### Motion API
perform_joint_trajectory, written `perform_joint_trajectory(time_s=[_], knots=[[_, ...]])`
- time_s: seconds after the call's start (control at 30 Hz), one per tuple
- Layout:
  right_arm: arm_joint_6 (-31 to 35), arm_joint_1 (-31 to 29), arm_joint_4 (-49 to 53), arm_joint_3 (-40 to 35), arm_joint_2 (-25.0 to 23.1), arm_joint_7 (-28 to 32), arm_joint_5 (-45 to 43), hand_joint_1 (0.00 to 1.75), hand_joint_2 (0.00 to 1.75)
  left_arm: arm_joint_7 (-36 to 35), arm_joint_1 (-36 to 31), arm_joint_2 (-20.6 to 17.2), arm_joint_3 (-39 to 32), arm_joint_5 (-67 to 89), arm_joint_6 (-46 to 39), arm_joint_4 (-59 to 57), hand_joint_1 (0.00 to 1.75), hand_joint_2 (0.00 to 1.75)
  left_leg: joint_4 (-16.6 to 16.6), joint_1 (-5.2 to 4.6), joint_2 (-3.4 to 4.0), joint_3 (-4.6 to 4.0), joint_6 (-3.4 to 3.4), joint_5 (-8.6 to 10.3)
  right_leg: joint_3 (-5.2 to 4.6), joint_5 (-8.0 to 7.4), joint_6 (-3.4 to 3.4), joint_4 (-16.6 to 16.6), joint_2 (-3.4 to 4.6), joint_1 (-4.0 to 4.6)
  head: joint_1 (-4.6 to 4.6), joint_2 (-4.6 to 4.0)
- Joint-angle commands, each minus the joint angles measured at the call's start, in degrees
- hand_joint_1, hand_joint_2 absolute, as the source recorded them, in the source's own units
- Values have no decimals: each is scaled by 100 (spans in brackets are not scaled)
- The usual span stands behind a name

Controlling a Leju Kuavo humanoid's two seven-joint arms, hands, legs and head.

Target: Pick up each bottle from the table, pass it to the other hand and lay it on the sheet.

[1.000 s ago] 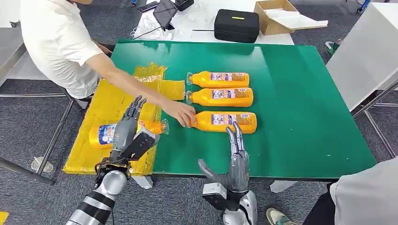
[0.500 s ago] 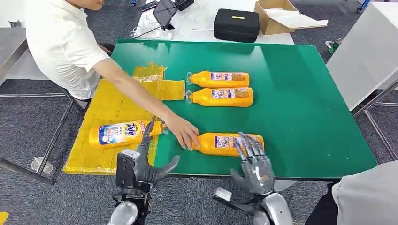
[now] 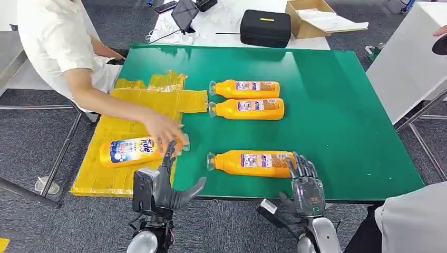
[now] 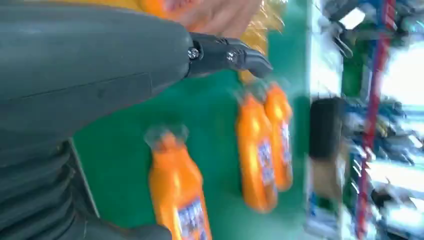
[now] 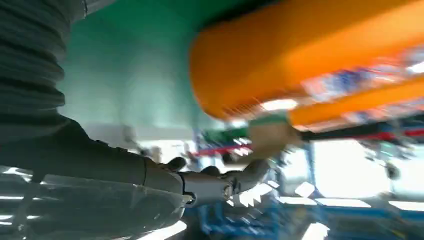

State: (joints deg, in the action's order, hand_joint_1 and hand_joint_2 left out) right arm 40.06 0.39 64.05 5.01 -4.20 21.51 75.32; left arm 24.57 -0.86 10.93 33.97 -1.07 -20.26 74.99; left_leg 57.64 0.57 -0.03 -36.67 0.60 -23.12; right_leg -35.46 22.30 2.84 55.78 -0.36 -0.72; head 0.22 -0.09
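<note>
The right robot hand (image 3: 305,182), fingers apart and empty, is reaching at the nearest bottle (image 3: 252,163) on the tabletop (image 3: 342,105). Wrapping the label section squarely should prevent rolling. The left robot hand (image 3: 164,185) is waiting, fingers spread.

A person in a white shirt (image 3: 50,39) leans over the green tabletop (image 3: 327,105); beyond it sit a black zipped case (image 3: 265,28) and an open cardboard box (image 3: 311,17).

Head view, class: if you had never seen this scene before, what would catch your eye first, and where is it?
Four bright orange bottles stand out against the green table: two side by side mid-table, one near the front edge by the right hand, one on the yellow sheet. A person's hand reaches over the sheet bottle, just beyond the left hand.
</note>
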Motion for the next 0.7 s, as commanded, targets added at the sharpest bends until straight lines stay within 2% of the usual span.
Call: perform_joint_trajectory(time_s=[0.03,0.3,0.33,0.4,0.5,0.57,0.7], knots=[[-6,-672,-1043,-418,414,-290,234,0,175,39,-178,-180,223,282,-429,-22,0,175,-1,-1,11,17,1,-6,14,1,-6,-2,12,-1,0,0],[-6,-1416,-1878,-736,512,-515,251,0,175,312,-378,-117,390,548,-695,-216,0,175,-1,0,22,26,6,1,20,-4,-6,-4,18,1,0,0],[-6,-1496,-2063,-765,509,-510,199,0,175,618,-401,-81,410,936,-1227,-248,0,175,-3,-1,15,16,5,6,12,-6,-3,-4,11,0,-2,0],[-6,-1550,-2131,-850,480,-548,359,0,175,623,-447,-81,471,951,-1291,-233,0,175,1,1,22,36,5,-4,31,1,-8,-3,18,3,0,0],[-6,-1556,-2034,-1026,425,-741,677,0,175,531,-467,-117,521,916,-1276,-183,0,175,-2,-1,17,24,4,3,19,-2,-5,-3,11,1,0,0],[-6,-1556,-2034,-1026,425,-741,677,0,175,531,-467,-117,521,916,-1276,-183,0,175,4,2,23,49,4,-13,43,10,-12,1,19,4,0,0],[-6,-1556,-2034,-1026,425,-741,677,0,175,531,-467,-117,521,916,-1276,-183,0,175,-1,1,13,34,3,-2,30,3,-9,-2,8,2,0,0]])
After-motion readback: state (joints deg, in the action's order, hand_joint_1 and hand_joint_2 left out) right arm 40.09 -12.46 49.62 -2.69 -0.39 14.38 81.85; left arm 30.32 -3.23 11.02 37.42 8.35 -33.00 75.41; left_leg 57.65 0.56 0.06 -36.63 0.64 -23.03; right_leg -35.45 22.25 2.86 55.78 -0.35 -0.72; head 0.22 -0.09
